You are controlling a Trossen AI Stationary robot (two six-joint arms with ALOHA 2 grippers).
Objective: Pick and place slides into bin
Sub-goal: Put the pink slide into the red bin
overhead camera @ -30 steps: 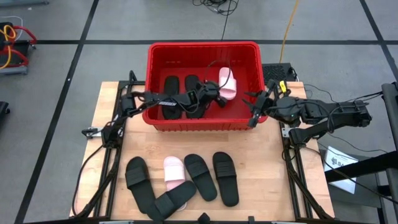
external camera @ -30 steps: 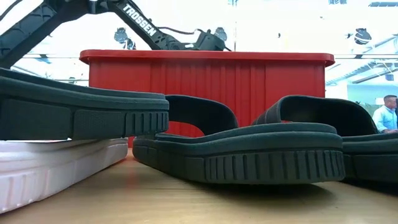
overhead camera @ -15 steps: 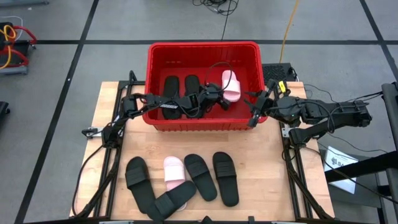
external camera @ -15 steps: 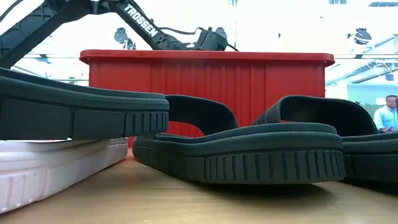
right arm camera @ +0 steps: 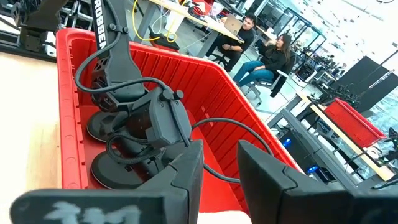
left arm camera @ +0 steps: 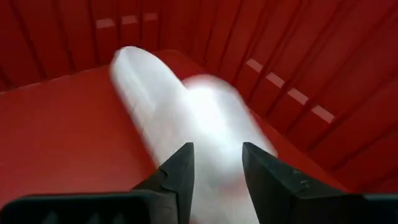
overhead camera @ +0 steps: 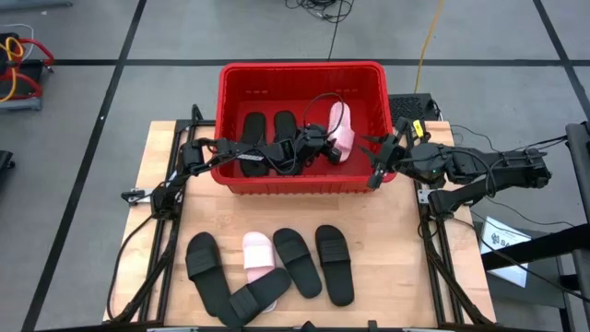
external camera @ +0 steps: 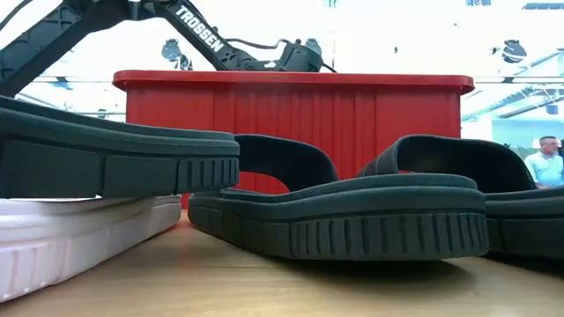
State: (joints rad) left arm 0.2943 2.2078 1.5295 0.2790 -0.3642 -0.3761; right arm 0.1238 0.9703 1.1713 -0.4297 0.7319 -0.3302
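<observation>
The red bin [overhead camera: 300,69] stands at the table's far middle and fills the back of the low view [external camera: 291,110]. Inside it lie two black slides [overhead camera: 253,129] and a pink slide [overhead camera: 343,124] by the right wall. My left gripper [overhead camera: 333,153] reaches into the bin and stands open just over the pink slide [left arm camera: 186,106], which shows blurred on the red floor beyond the fingers. My right gripper [overhead camera: 373,164] waits open above the bin's right wall, with nothing between its fingers [right arm camera: 221,174]. Several black slides [overhead camera: 297,261] and a pink one [overhead camera: 258,251] lie on the table's near part.
The near slides lie close together, one black slide [overhead camera: 258,293] crossing over the pink one; they fill the front of the low view [external camera: 344,220]. Bare wood shows at the table's left [overhead camera: 166,184] and right [overhead camera: 406,258]. People sit in the room beyond [right arm camera: 249,37].
My left gripper has gone toward the bin's right wall and a little toward the near side, with the pink slide going along. The slide now lies straighter along the right wall than a second ago. My right arm has kept still.
</observation>
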